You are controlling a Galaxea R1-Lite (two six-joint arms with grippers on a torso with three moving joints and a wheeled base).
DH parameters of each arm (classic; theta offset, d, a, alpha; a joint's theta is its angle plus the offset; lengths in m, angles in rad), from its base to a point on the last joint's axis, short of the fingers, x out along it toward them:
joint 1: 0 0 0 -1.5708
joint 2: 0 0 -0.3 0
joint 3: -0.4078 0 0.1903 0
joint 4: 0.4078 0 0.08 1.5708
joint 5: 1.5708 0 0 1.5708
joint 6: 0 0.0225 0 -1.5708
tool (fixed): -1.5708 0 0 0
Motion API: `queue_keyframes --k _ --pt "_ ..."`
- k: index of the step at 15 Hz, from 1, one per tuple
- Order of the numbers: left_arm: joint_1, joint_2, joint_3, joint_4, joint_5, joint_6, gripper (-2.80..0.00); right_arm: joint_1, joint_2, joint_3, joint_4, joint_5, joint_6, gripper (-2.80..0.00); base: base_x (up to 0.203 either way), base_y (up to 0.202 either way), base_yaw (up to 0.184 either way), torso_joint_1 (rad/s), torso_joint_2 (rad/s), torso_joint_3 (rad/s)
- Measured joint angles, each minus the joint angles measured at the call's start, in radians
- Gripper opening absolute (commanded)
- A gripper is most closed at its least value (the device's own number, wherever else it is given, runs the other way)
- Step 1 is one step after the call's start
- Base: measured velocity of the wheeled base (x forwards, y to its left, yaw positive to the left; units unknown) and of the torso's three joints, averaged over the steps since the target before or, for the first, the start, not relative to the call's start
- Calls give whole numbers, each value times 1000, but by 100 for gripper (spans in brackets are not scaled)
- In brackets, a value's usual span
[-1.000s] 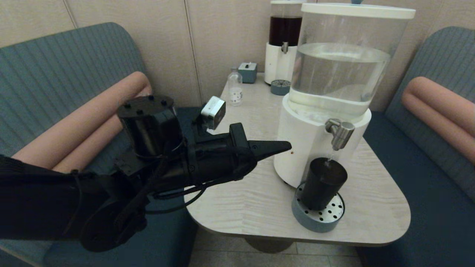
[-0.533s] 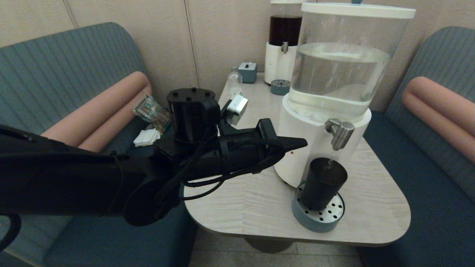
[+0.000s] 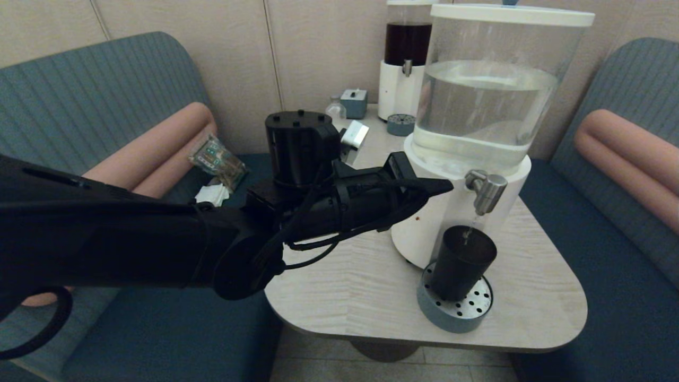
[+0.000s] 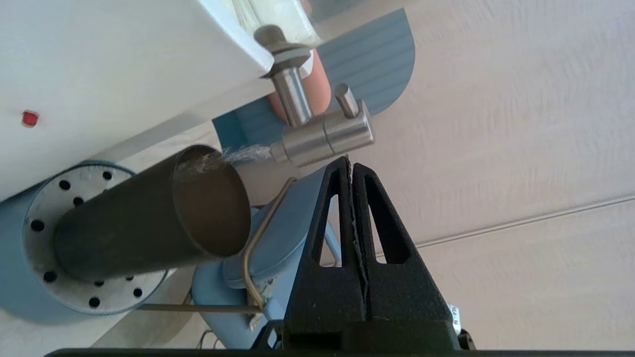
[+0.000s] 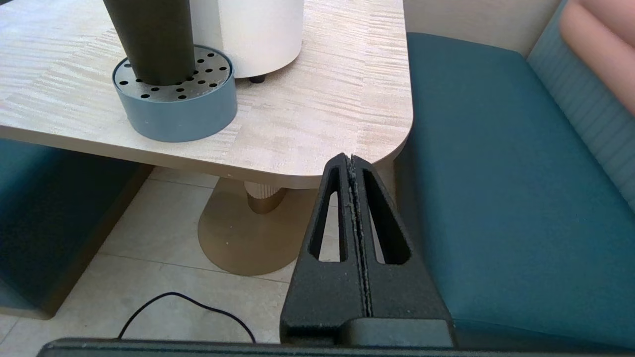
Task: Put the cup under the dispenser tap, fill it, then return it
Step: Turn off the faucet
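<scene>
Two grippers, both with fingers pressed together and holding nothing. All places are given from the dispenser [image 3: 467,175].

Left of it: the left gripper [image 3: 444,185] reaches across, its tip just beside the tap [image 3: 485,190] and level with it. In the left wrist view, the gripper [image 4: 351,166] sits just beside the tap [image 4: 322,139]; whether it touches cannot be told.

At the front: the cup [image 3: 460,262] stands upright under the tap, on the drip tray [image 3: 451,313]. A thin stream of water [image 4: 245,154] runs from the tap into the cup's mouth, so filling is judged under way.

Right of it: the right gripper [image 5: 352,161] is parked low, past the table edge [image 5: 317,171], well apart from the cup [image 5: 149,39].

Step in hand, as judged: shutting off the flow. Advice: push the tap's lever [image 4: 346,100] with the closed tip, squarely and gently; avoid sweeping down into the cup; confirm the stream stops before gripping the cup.

Writing: none legible. A small red mark [image 4: 30,118] shows on the white base.
</scene>
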Motion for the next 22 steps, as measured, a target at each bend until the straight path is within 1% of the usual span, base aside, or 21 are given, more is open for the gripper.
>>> queue_keyframes --k 4,7,16,18,22 --pt "-3 28 -25 -3 1 1 -280 0 0 0 0 0 0 -280 0 0 0 0 0 0" --pt "-19 44 -34 -8 21 6 -280 0 0 0 1 0 0 -280 0 0 0 0 0 0" --pt "-23 61 -74 -8 27 7 -280 0 0 0 0 0 0 -280 0 0 0 0 0 0" --pt "-22 72 -99 -8 44 7 -280 0 0 0 0 0 0 -280 0 0 0 0 0 0" --pt "-22 98 -137 -7 49 7 -280 0 0 0 1 0 0 -280 0 0 0 0 0 0"
